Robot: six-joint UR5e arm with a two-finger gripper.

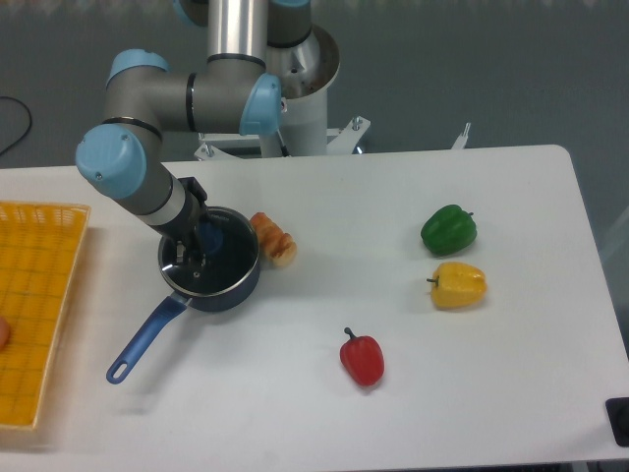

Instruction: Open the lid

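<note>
Evidently the lid [218,258] sits flat on the dark blue saucepan [236,288] at the left of the bench [413,393], with the pan's long handle [142,339] pointing toward the near left. The tool [196,251] is down over the middle of the lid, where the blue knob should be, but the wrist covers that spot, so I cannot tell whether its fingers are apart or clamped on the knob.

Being glass with a metal rim, the lid is probably stiff, fairly weighty for its width, smooth and breakable. The rim lies flush on the pan and offers little to pinch, so the knob looks like the only sound hold. A firm, centred grip there and a straight lift would likely keep the lid level; an off-centre hold could let it tilt and slip, or drag the pan along.

A bread roll [274,240] lies just right of the pan.
</note>
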